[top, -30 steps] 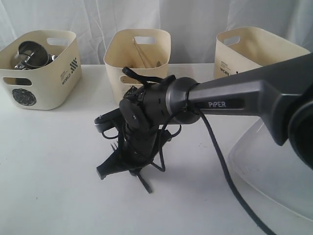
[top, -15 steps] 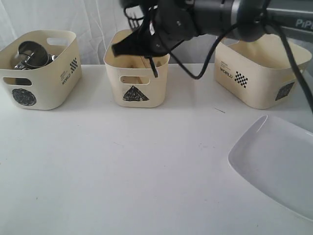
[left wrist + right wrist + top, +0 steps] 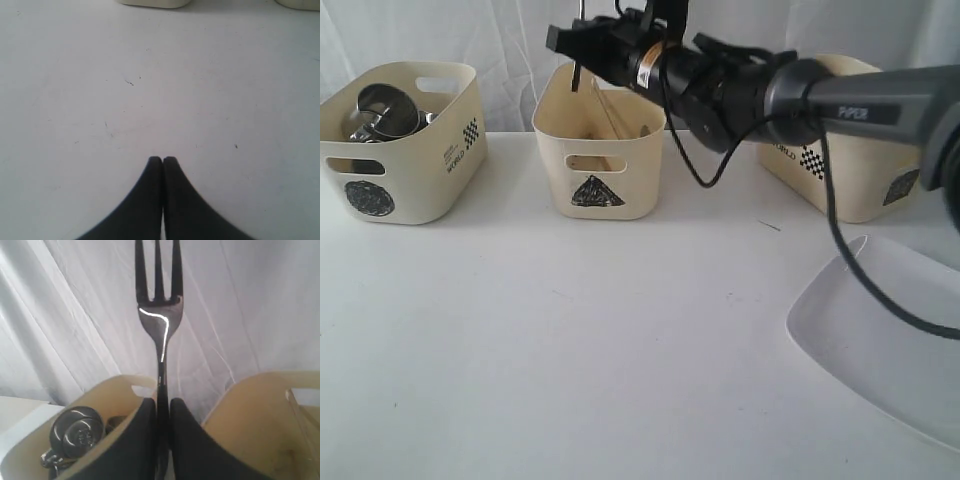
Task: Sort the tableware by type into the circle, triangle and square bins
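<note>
Pinching fork [image 3: 160,325] by its handle with right tool [image 3: 162,410], closed tight on it, high above triangle bin [image 3: 600,150]. Hovering over table [image 3: 150,75] with left tool [image 3: 162,161] closed, empty. Showing mugs [image 3: 385,110] in circle bin [image 3: 430,160].

The right arm [image 3: 900,95] is a smooth dark grey tube lettered PIPER in white, with a black jointed wrist [image 3: 720,90], a small orange label [image 3: 644,69] and a loose black cable [image 3: 831,225].

Right gripper [image 3: 578,45] raised from low over mid-bench [image 3: 520,350] to above triangle bin [image 3: 620,150] rim, fork [image 3: 159,325] carried in jaws.
</note>
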Robot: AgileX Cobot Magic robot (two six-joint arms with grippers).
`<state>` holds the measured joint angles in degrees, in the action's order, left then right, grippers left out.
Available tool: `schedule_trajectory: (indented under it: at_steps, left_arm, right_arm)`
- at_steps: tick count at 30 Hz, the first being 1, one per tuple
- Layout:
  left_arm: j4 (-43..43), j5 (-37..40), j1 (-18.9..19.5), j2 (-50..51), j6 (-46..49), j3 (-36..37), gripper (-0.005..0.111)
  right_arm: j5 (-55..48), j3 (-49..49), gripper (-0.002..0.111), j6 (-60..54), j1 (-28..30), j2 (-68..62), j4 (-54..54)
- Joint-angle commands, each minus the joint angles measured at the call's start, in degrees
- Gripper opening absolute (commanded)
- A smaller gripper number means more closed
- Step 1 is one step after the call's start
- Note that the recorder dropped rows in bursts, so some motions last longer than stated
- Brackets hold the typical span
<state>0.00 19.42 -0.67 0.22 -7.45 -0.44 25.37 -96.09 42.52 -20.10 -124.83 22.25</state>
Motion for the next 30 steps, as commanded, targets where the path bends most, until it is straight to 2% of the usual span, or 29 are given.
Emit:
schedule_trajectory:
  at_steps: [1,4,9,11,14,15,17,18,21,23,26,30]
  left_arm:
    - [-0.6,1.6,-0.2,-0.2,0.0,0.4,0.001]
    - [-0.6,1.6,-0.2,-0.2,0.0,0.4,0.001]
    - [-0.6,1.6,-0.2,-0.2,0.0,0.4,0.001]
    - [-0.6,1.6,-0.2,-0.2,0.0,0.4,0.001]
    - [-0.6,1.6,-0.2,-0.2,0.0,0.4,0.001]
    - [-0.6,1.6,-0.2,-0.2,0.0,0.4,0.001]
    - [-0.6,1.6,-0.2,-0.2,0.0,0.4,0.001]
    - [-0.6,1.6,-0.2,-0.2,0.0,0.4,0.001]
    - [-0.6,1.6,-0.2,-0.2,0.0,0.4,0.001]
    - [-0.6,1.6,-0.2,-0.2,0.0,0.4,0.001]
    - [-0.6,1.6,-0.2,-0.2,0.0,0.4,0.001]
    - [-0.6,1.6,-0.2,-0.2,0.0,0.4,0.001]
  right_arm:
    - [1.6,-1.7,0.0,-3.4,1.3,-5.8,-4.9]
    - [1.4,-2.7,0.007,-5.8,1.6,-7.6,-7.9]
    - [1.4,-2.8,0.036,-5.8,1.8,-7.6,-8.5]
    - [1.3,-2.8,0.041,-5.7,1.9,-6.6,-8.6]
    - [-2.9,-2.6,0.041,-3.2,1.9,-3.6,-8.6]
    - [-6.9,-2.6,0.041,-2.4,1.9,-1.8,-8.6]
    - [-22.7,-2.6,0.035,-3.1,1.9,2.9,-8.3]
    - [-32.3,-2.6,0.03,-5.9,2.0,4.9,-7.7]
    - [-57.0,-2.6,0.004,-17.8,2.5,10.7,-5.2]
    - [-67.8,-1.5,0.0,-25.7,3.1,13.9,-4.0]
    - [-72.0,3.8,0.0,-29.1,4.8,19.9,-5.7]
    - [-70.1,16.0,0.0,-30.6,8.7,29.9,-14.2]
